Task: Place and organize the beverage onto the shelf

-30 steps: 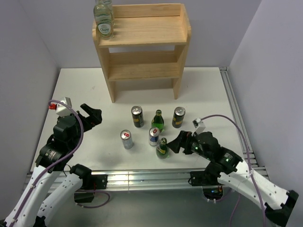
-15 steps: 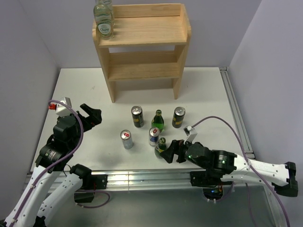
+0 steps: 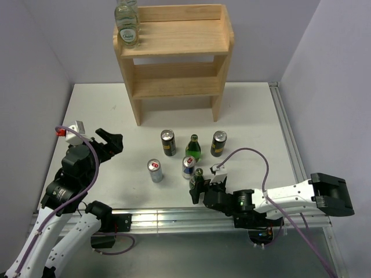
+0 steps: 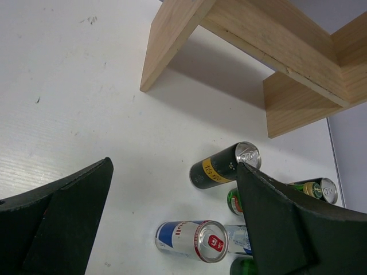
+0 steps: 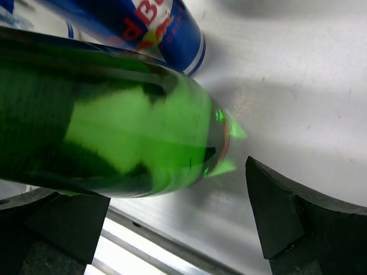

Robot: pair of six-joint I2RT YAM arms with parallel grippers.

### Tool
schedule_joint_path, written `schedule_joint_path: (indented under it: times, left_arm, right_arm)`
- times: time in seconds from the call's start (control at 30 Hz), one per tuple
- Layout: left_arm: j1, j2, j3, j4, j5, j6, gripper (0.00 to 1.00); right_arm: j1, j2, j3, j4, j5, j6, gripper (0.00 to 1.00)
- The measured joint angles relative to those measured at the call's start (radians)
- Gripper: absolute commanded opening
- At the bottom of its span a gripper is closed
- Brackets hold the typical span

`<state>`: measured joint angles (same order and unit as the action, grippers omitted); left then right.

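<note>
The near green bottle stands upright at the front of the table, well apart from the shelf at the far edge. The right gripper reaches in low from the front rail. In the wrist view its fingers are apart with the glass beyond them, not between them, so no grip is made. Judged step: moving into place at the bottle ahead of closing.

The blue energy can stands just beside the bottle. It is at risk of a knock when the bottle is lifted.

A second green bottle, two dark cans and a silver can wait on the table.

Two clear bottles occupy the top tier's left corner, which suggests grouping by kind. The lower tiers look bare.

The left gripper hovers near the left edge with its jaws wide apart, holding nothing and clear of the right arm's work.
</note>
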<state>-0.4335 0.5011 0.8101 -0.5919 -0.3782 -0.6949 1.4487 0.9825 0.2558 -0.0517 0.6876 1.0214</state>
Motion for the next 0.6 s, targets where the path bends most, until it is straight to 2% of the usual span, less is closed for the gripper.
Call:
schedule_joint_path:
  times: [0.4,0.6]
  left_arm:
    - [0.000,0.000,0.000,0.003,0.018,0.003,0.96]
    - [0.000,0.001,0.000,0.003,0.027,0.003,0.96]
  right_arm:
    - [0.019,0.257,0.001,0.327,0.253,-0.081,1.00]
    - [0.039,0.392,0.021,0.397,0.384,-0.070,1.00]
